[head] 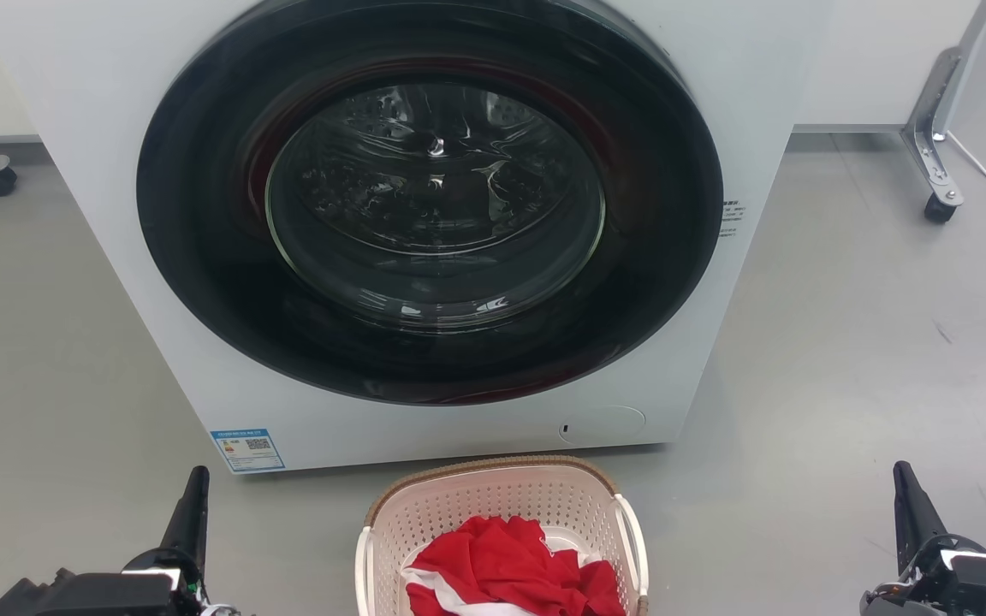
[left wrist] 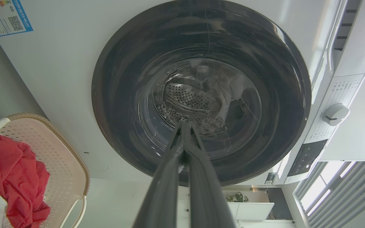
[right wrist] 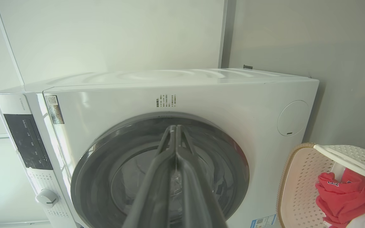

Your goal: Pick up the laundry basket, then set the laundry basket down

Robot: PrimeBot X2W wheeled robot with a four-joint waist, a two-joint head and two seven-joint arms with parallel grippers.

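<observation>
Left wrist view, washer dial (left wrist: 335, 114), laundry basket (left wrist: 55, 164)

Cream perforated laundry basket (head: 493, 505), red-white cloth (head: 510, 573).

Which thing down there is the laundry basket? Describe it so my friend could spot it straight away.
Find the big white washing machine with the round dark door. On the grey floor just in front of it sits the laundry basket, a small cream tub full of holes. Its brown woven-look rim, white side handles and the red clothes inside set it apart.
</observation>
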